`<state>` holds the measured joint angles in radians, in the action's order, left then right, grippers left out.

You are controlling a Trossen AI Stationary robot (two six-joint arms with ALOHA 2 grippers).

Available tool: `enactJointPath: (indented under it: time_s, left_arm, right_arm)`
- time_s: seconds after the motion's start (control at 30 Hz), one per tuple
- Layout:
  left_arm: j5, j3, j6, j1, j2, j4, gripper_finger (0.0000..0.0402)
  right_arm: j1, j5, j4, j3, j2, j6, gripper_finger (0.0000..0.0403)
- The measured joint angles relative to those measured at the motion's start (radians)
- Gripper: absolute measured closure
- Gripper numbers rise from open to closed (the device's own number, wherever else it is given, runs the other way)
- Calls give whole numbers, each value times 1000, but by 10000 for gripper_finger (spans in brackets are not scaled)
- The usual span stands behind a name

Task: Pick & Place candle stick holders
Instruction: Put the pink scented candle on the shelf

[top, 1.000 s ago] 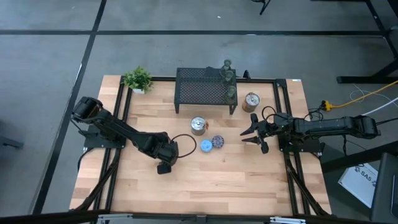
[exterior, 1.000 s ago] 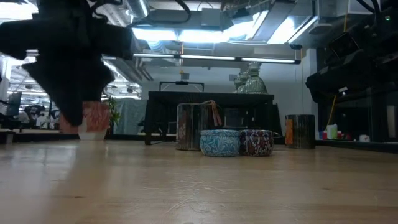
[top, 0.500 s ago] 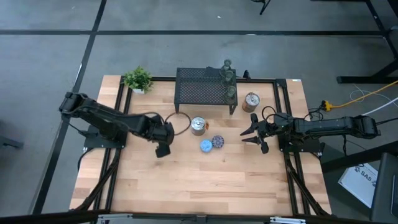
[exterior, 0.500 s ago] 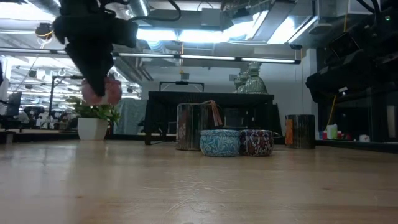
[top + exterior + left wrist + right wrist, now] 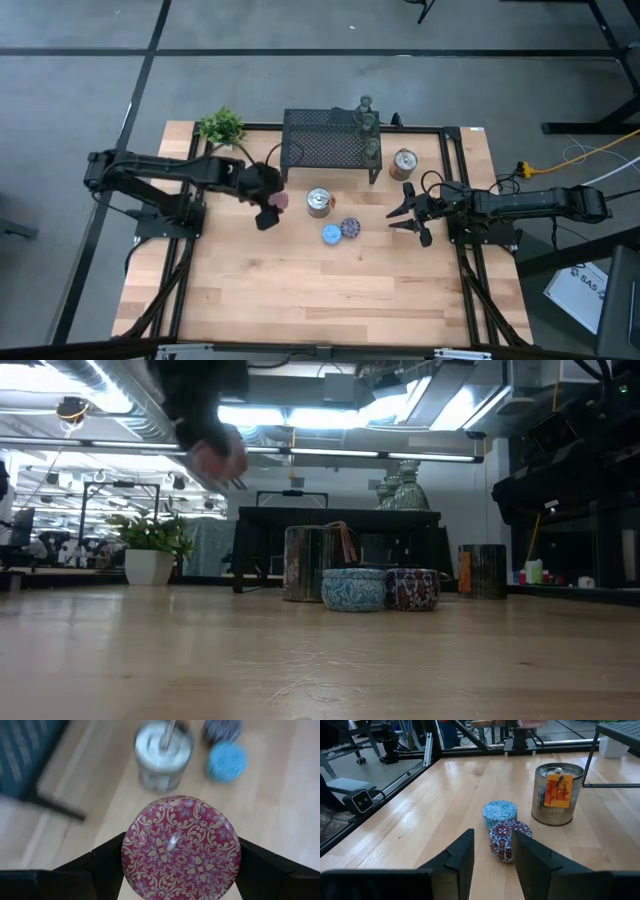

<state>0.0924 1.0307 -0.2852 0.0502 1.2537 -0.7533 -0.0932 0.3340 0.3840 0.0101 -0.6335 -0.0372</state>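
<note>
My left gripper is shut on a pink patterned candle stick holder, which hangs high over the table left of a silver-and-orange holder. The blue holder and the purple holder stand side by side on the wood, and a second silver-and-orange holder stands right of the stand. Greenish glass holders stand on the stand's right end. At the table's right, my right gripper waits open, pointing at the purple holder without touching it. My left gripper pinches the pink holder's round side wall between its two fingers, one on each side. The fingers slant down from the table's left. The holder is lifted clear of the table, its patterned top facing the wrist camera.
A black mesh stand stands at the far middle, and a potted plant at the far left. Black frame rails run along the table's sides. Bare wood covers the near half.
My left gripper has risen and swung toward the table's far edge, toward the mesh stand, rolling a little. It has carried the pink holder well clear of the wood. My right gripper has kept still.
</note>
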Motion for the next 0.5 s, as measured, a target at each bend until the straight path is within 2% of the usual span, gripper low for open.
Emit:
enactJointPath:
  time_s: [0.33,0.5]
  left_arm:
    - [9,62,207,146,0,170,109]
    - [-53,62,220,243,10,243,109]
  right_arm:
    - [0,0,0,0,0,0,271]
    - [0,0,0,0,0,0,271]
